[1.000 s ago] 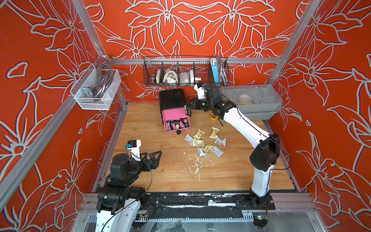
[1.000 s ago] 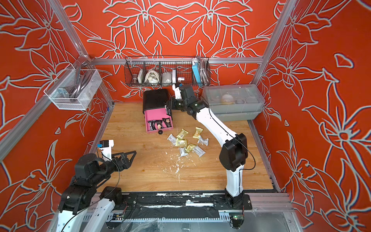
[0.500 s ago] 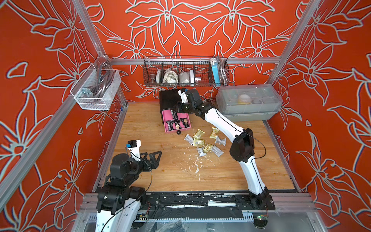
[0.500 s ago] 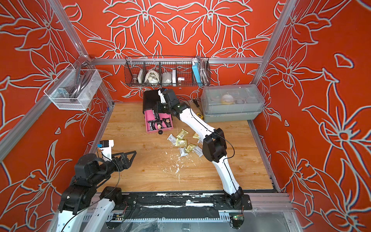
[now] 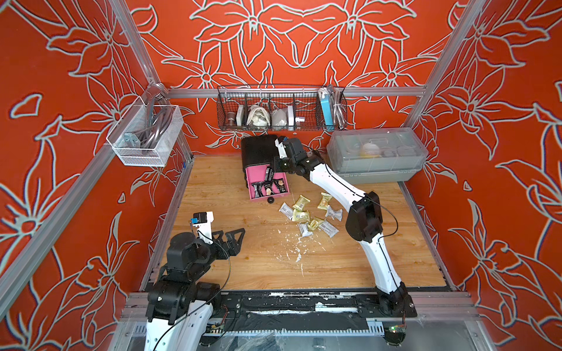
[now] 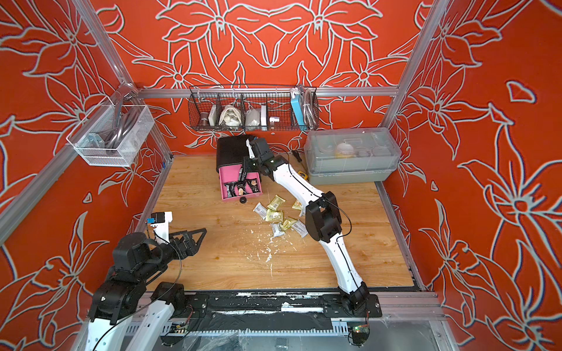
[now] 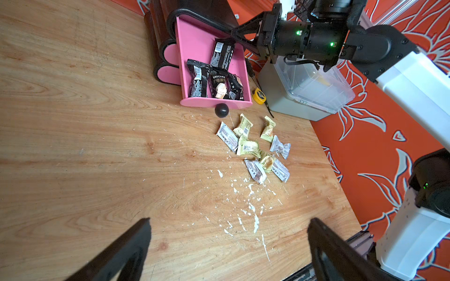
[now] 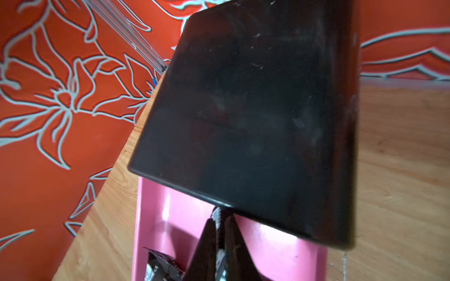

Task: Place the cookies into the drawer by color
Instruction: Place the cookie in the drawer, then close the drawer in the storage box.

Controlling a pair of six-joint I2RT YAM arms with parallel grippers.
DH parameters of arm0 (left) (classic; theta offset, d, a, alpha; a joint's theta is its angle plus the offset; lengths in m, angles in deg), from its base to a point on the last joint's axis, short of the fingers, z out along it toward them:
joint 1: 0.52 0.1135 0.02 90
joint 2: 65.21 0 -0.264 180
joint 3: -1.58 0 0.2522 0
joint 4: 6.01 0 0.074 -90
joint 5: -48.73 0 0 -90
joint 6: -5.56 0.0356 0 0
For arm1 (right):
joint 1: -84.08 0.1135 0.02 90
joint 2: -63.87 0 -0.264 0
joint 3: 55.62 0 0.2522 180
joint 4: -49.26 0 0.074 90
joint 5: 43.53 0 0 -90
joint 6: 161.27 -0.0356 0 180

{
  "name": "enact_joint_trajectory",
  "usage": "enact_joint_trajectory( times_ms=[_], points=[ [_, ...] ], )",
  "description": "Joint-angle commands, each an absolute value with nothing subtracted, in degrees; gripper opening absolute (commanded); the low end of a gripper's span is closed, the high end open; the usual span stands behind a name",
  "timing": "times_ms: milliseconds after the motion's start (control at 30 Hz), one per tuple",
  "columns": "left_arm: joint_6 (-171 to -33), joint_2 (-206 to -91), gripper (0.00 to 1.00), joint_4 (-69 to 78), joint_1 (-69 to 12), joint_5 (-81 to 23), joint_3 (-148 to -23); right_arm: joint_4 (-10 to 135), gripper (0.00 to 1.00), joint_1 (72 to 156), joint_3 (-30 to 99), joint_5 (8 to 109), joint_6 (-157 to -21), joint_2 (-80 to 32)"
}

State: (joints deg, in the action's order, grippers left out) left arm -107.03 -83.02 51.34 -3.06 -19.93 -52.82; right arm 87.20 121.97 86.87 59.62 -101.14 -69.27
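The drawer, a black chest (image 5: 258,149), has its top pink tray (image 5: 254,179) pulled out, knob (image 5: 270,200) at the front. Several black cookies (image 5: 267,188) lie in that tray. My right gripper (image 8: 219,220) hangs over the tray's back and is opening at the crimped end of a black cookie (image 8: 218,214), also seen in the left wrist view (image 7: 221,53). Yellow-gold and silver cookies (image 5: 307,212) lie scattered on the wood in front of the tray. My left gripper (image 7: 229,223) hovers open and empty near the front left (image 5: 238,241).
A grey lidded box (image 5: 377,155) stands at the back right, with a yellow tape measure (image 7: 258,96) between it and the tray. A wire basket (image 5: 281,109) hangs on the back wall and a white mesh basket (image 5: 146,133) on the left wall. White flecks (image 5: 295,249) dot the wood.
My right arm has swung left from beside the grey box to above the open tray, carrying the black cookie. The left arm has not moved.
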Motion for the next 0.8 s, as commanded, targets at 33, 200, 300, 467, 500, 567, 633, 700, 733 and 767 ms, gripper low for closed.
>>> enact_joint_trajectory(
  times_ms=[33,200,300,467,500,567,633,700,733,767],
  points=[
    [-107.2,-82.5,0.99,50.2,-2.5,-19.3,-52.7,87.8,0.24,122.2,86.3,59.8,-100.0,-67.4],
    [-107.1,-82.7,0.99,50.2,-2.5,-19.3,-52.8,87.2,0.29,122.1,83.0,60.4,-99.1,-61.9],
    [-107.2,-82.7,0.99,50.3,-2.5,-19.3,-52.8,86.7,0.29,122.1,78.0,60.9,-98.0,-56.7],
    [-107.2,-82.5,0.99,50.3,-2.5,-19.5,-52.8,80.3,0.29,122.1,59.8,64.1,-100.1,-43.9],
    [-107.1,-82.5,0.99,50.2,-2.5,-19.5,-52.8,78.3,0.29,122.2,56.0,64.9,-100.9,-41.5],
    [-107.1,-82.6,0.99,50.2,-2.5,-19.3,-52.8,73.8,0.29,122.3,47.3,66.5,-103.3,-36.4],
    [-107.1,-82.7,0.99,50.2,-2.5,-19.2,-52.8,69.4,0.29,122.5,39.4,67.2,-106.0,-32.4],
    [-107.1,-82.8,0.99,50.1,-2.5,-19.0,-52.8,64.0,0.29,122.8,31.9,68.0,-109.2,-29.0],
    [-107.1,-82.9,0.99,50.1,-2.5,-18.6,-52.7,60.8,0.29,123.2,28.1,68.2,-110.8,-27.8],
    [-107.1,-82.8,0.99,50.0,-2.5,-18.2,-52.7,58.2,0.29,123.5,25.1,68.5,-111.7,-27.0]
  ],
)
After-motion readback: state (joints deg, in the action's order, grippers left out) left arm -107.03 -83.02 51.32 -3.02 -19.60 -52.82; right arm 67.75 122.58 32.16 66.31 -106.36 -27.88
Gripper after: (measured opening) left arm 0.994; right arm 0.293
